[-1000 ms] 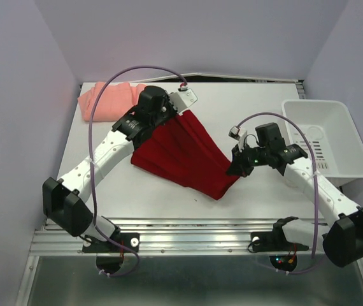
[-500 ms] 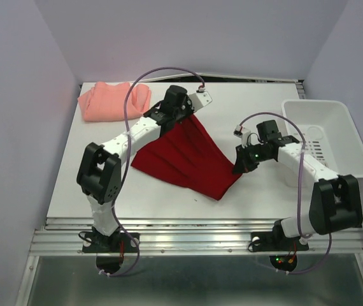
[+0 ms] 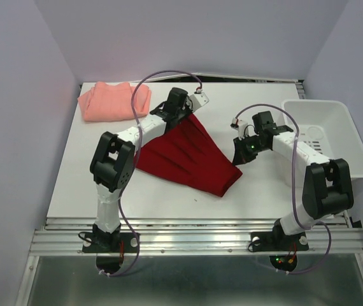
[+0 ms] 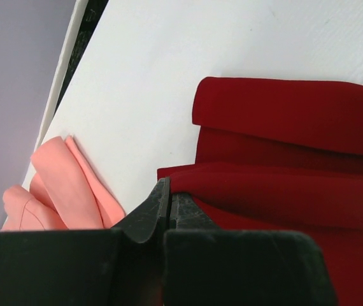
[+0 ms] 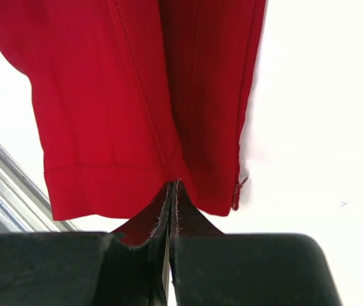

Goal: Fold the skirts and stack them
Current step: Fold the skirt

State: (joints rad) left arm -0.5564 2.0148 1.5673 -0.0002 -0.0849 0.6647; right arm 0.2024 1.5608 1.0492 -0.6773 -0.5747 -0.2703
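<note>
The deep red pleated cloth skirt (image 3: 188, 159) is spread on the white table (image 3: 264, 191) between the two grippers. The left gripper (image 3: 186, 116) is squeezed shut, with hardly any gap seen between its two black fingers (image 4: 149, 213). A fold at the wide bottom end of the red skirt (image 4: 283, 191) is pinched at their tips. From there the rest of the red cloth is stretched away in front of this gripper and to one side of it. The salmon-pink cloth skirt (image 3: 108, 102) is bunched up at the far corner of the table, off to the other side of the left gripper (image 4: 167, 191) and apart from it. The right gripper (image 3: 237, 156) is shut tight too. The stitched waistband of the red skirt (image 5: 137, 95) is caught right at the tips of the right gripper (image 5: 172, 188), near a corner of the cloth. The white plastic bin (image 3: 353, 127) is found behind the right gripper, near that arm.
</note>
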